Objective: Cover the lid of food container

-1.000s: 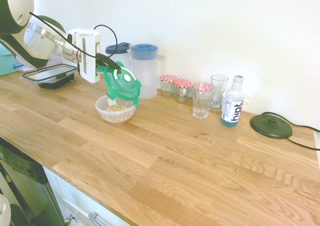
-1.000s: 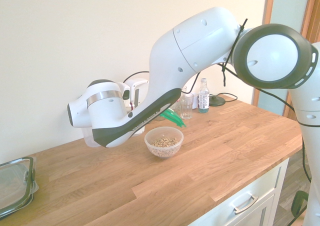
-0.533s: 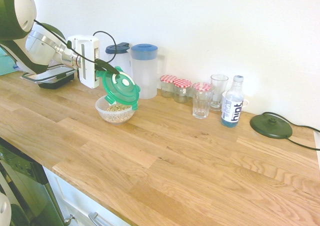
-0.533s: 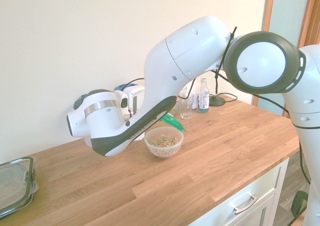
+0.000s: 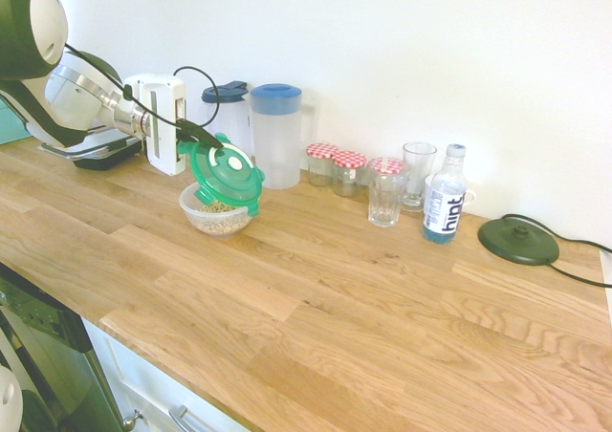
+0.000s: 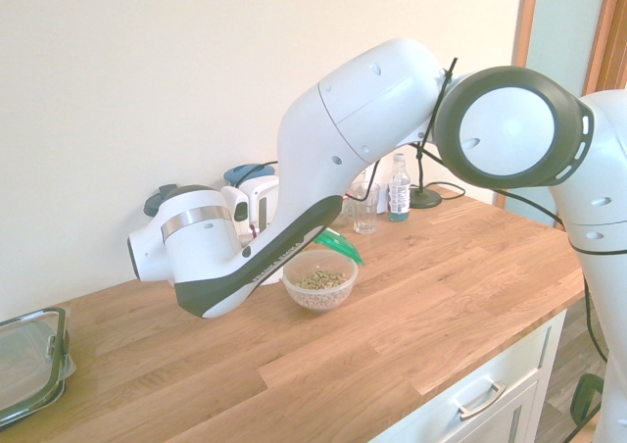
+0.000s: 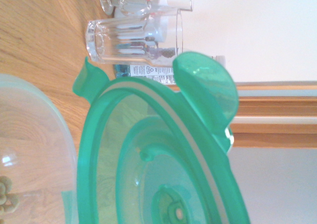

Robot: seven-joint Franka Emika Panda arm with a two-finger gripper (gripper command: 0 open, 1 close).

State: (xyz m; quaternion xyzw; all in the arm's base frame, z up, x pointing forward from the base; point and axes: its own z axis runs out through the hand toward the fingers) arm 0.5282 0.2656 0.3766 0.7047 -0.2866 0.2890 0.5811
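Lid (image 5: 226, 175), translucent green, round, clip tabs, tilted over food container (image 5: 216, 216)

Pale oak worktop (image 5: 316, 289) along a white wall. Grain-filled food container (image 5: 217, 212) standing in front of the blue-lidded pitcher (image 5: 276, 136). Right of the pitcher: three check-lidded jars (image 5: 348, 171), two glasses (image 5: 386, 192), water bottle (image 5: 444, 195), then flat black kettle base.
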